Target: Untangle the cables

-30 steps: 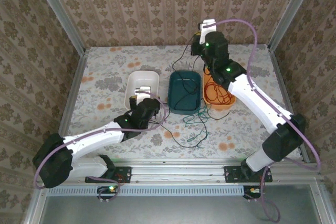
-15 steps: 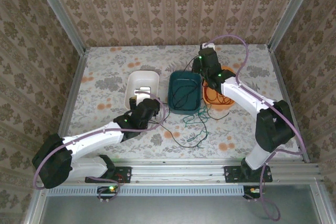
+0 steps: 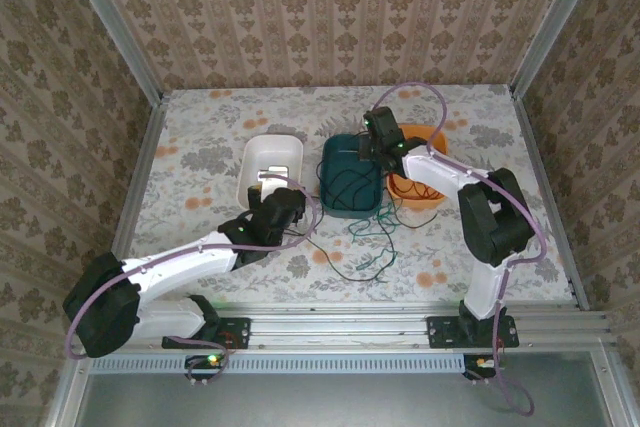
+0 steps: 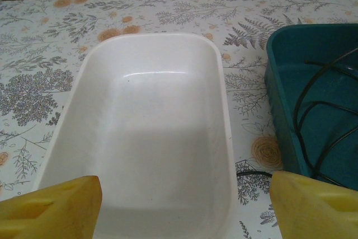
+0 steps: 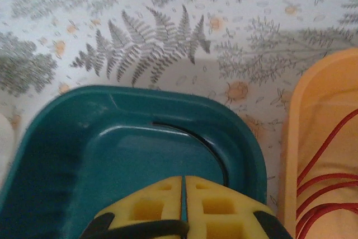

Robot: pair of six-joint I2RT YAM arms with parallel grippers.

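Right gripper [image 5: 183,191] fingers are pressed flat together, a black strand crossing them low down. I judge they pinch the black cable [image 5: 190,132], low over the teal tray [image 5: 67,155]. Best to release only once the slack coils inside, clear of the red cable [image 5: 327,146] in the orange tray [image 5: 293,138]. Left gripper [image 4: 184,205] hangs spread wide over the white tray [image 4: 226,116]. The green cable [image 3: 380,237] lies on the table [image 3: 200,137] among black strands.

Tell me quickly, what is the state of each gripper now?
Left gripper: open, holding nothing.
Right gripper: closed, apparently on the black cable.
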